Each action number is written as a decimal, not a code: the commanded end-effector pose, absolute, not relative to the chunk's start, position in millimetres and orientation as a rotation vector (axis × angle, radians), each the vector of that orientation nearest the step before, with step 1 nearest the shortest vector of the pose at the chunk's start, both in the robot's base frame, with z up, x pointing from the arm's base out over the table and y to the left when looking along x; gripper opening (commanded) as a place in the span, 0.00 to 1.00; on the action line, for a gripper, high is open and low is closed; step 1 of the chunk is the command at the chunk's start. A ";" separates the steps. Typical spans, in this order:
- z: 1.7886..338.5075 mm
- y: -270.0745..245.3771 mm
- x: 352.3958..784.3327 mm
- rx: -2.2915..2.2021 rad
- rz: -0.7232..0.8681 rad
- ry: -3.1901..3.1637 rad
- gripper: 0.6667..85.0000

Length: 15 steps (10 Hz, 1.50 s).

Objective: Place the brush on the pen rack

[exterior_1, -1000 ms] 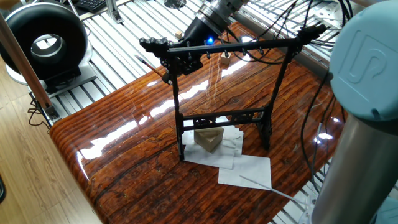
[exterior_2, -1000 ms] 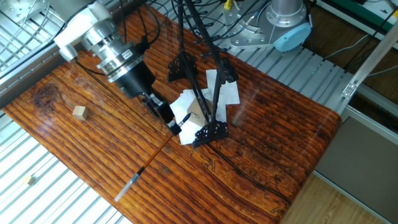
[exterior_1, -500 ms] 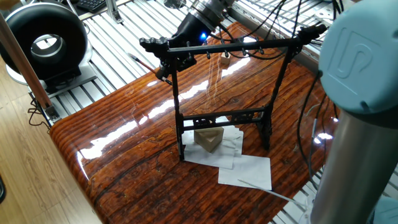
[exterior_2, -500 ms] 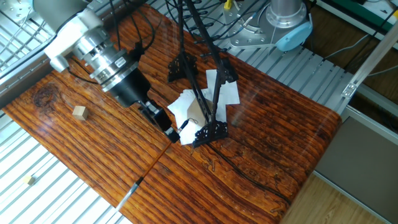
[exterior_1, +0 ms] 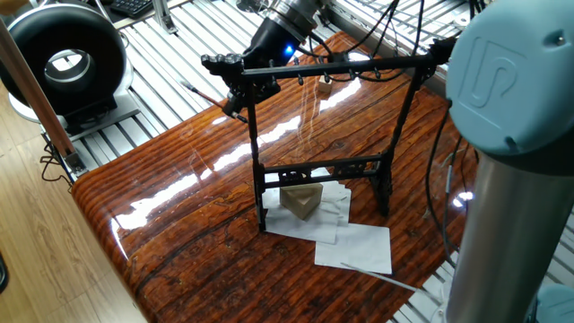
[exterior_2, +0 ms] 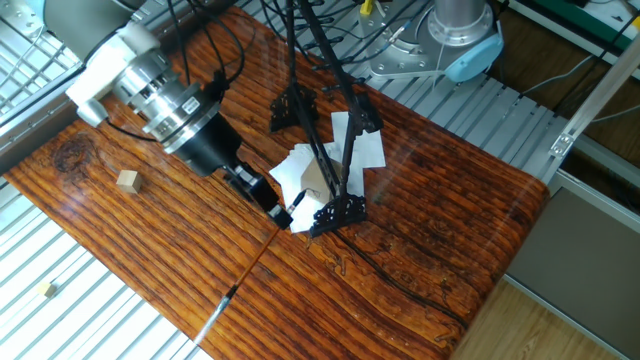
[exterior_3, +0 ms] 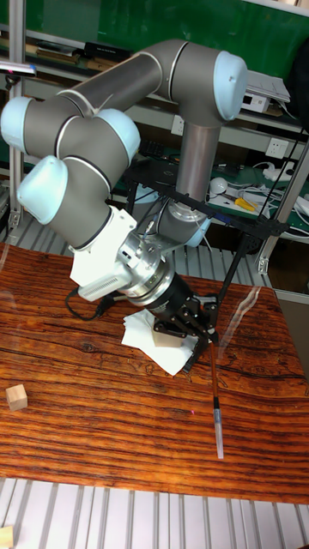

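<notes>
Gripping the brush, fingers beside the pen rack, brush tip visible in tall view

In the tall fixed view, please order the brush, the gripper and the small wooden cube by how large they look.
1. Gripper: the bulkiest of the three, though it is also raised toward the camera.
2. Brush: long but very thin, held at its top end.
3. Small wooden cube: clearly the smallest, on the table at left.
</notes>
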<state>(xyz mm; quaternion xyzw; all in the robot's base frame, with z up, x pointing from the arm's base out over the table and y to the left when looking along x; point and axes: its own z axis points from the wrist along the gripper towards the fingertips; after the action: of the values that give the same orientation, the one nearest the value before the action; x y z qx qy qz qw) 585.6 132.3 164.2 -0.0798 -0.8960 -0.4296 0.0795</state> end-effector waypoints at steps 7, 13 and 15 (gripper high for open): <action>176.9 138.3 579.5 -0.192 -1.192 -2.637 0.00; 183.7 133.3 562.9 -0.185 -1.195 -2.641 0.00; 180.9 131.8 564.2 -0.172 -1.188 -2.652 0.00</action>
<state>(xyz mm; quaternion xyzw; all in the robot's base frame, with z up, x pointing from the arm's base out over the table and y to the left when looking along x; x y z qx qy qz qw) 565.1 132.7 177.6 -0.0622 -0.9055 -0.4023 0.1199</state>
